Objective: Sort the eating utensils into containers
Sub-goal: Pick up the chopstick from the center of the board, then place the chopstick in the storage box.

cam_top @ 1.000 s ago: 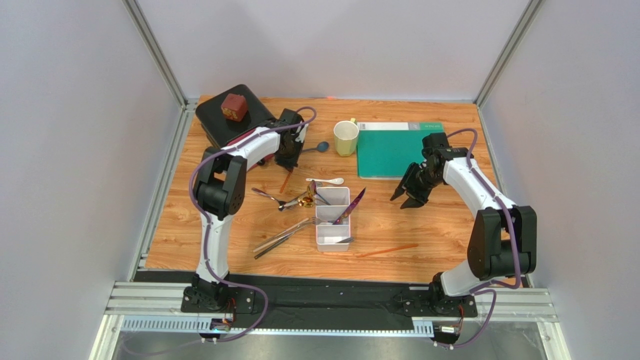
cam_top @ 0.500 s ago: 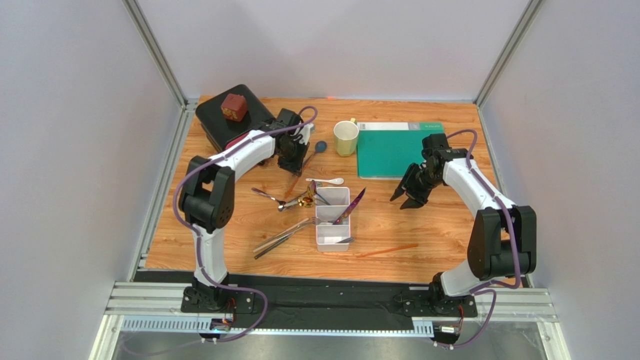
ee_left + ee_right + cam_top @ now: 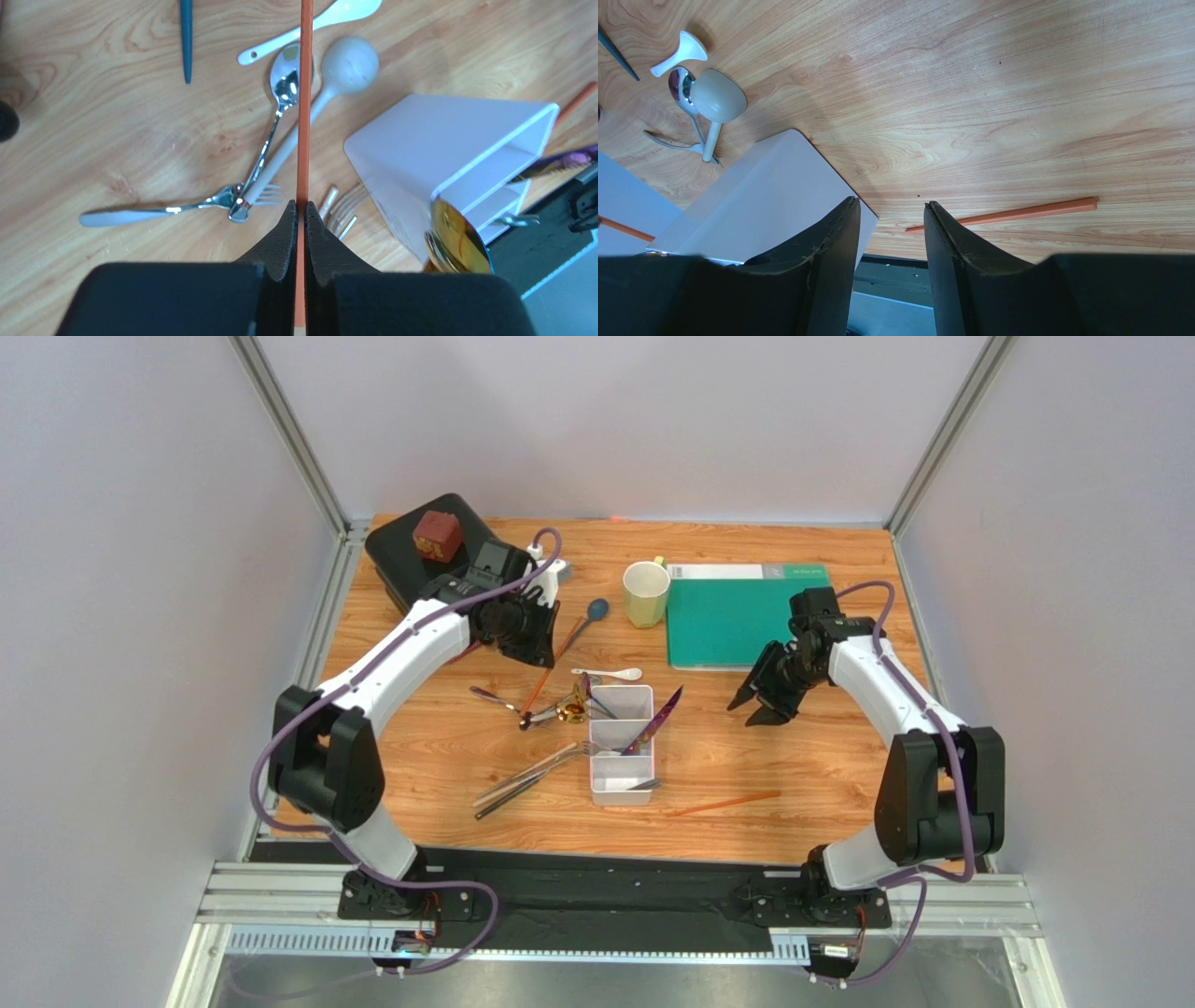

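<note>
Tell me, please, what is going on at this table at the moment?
The left gripper is shut on an orange-brown chopstick, holding it over the loose cutlery beside the white tray. The right gripper is open and holds nothing, hovering over the table to the tray's right. A second chopstick lies nearby, and a purple utensil already leans in the tray.

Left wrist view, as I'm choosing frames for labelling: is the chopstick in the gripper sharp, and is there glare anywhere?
Left wrist view: the orange chopstick is sharp above the left gripper, whose near fingers look slightly soft; bright glare sits on the silver spoon and the gold spoon. Top external view: even light, faint shadows, no glare on the white tray.
</note>
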`<state>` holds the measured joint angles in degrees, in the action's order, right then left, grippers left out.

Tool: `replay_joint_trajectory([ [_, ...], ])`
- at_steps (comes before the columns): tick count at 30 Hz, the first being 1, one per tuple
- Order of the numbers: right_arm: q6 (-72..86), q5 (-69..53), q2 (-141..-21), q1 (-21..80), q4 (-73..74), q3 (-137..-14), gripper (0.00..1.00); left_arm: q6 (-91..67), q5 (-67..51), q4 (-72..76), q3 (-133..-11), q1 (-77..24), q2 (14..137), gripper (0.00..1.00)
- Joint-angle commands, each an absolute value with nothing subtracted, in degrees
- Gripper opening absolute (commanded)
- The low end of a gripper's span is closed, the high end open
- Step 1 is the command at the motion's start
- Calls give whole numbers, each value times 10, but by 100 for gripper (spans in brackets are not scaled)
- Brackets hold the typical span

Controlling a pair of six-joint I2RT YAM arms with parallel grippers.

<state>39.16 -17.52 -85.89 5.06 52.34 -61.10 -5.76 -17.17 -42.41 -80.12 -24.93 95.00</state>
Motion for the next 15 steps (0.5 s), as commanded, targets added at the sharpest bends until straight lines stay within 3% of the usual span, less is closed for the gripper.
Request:
replay_joint_trajectory([
  [1, 406, -181, -833, 54, 510, -613, 43, -88, -189, -369, -773, -249, 859, 0],
  [15, 423, -174, -819, 67, 509, -611, 43, -211, -250, -220, -724, -281, 703, 0],
])
